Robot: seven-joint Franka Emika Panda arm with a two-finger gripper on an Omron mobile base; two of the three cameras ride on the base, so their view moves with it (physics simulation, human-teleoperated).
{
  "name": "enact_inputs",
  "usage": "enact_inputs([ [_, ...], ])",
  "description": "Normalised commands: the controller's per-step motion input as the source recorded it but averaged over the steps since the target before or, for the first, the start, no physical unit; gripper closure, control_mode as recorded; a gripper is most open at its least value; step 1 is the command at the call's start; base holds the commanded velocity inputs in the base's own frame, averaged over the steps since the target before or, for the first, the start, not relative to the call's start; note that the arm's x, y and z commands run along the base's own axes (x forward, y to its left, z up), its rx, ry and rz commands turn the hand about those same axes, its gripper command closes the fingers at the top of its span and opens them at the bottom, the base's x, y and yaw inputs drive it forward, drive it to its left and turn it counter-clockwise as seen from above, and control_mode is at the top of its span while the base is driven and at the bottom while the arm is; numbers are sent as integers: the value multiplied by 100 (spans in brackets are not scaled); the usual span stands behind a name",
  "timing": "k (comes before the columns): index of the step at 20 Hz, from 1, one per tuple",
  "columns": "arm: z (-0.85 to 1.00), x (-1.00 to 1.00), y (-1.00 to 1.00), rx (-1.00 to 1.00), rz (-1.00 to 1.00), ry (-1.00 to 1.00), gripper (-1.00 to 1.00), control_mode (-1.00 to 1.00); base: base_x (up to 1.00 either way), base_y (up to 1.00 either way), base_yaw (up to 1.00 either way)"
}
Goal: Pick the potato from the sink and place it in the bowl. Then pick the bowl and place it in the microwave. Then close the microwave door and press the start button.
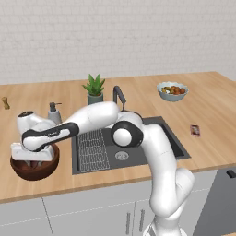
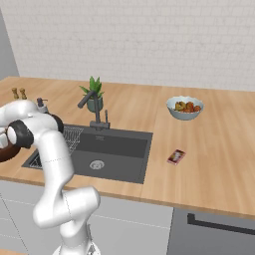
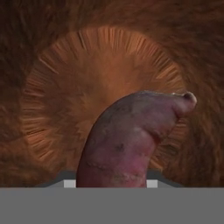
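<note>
The dark brown wooden bowl (image 1: pixel 48 167) stands on the counter left of the sink (image 1: pixel 138 150), and its edge shows at the left border (image 2: pixel 5 151) of the right base view. My gripper (image 1: pixel 31 161) reaches down into the bowl. In the hand view the reddish-brown potato (image 3: pixel 131 140) rises between my jaws, which are shut on it, just above the bowl's glossy inside (image 3: pixel 65 87). The potato hides only the gap between my fingertips. The sink (image 2: pixel 114 147) holds a wire rack (image 1: pixel 92 147) and a round drain (image 1: pixel 121 156).
A dark tap (image 1: pixel 119 97), a potted plant (image 1: pixel 95 88) and a soap dispenser (image 1: pixel 54 113) stand behind the sink. A pale bowl of food (image 1: pixel 172 91) and a small red packet (image 1: pixel 195 130) lie to the right. Small shakers (image 2: pixel 18 92) stand far left.
</note>
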Motion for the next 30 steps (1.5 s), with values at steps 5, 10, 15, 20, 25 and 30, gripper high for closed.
enact_inputs([
  [5,-1,0,5,0,-2,0,-100,-100,0,0,0],
  [10,0,0,0,0,0,0,-100,-100,0,0,0],
  [15,22,0,0,0,0,-4,-100,-100,0,0,0],
  [20,28,0,-6,0,0,-3,-100,-100,0,0,0],
  [25,30,-3,-44,3,0,-6,-100,-100,0,0,0],
  [30,14,-7,-58,8,5,-11,-100,-100,0,0,0],
])
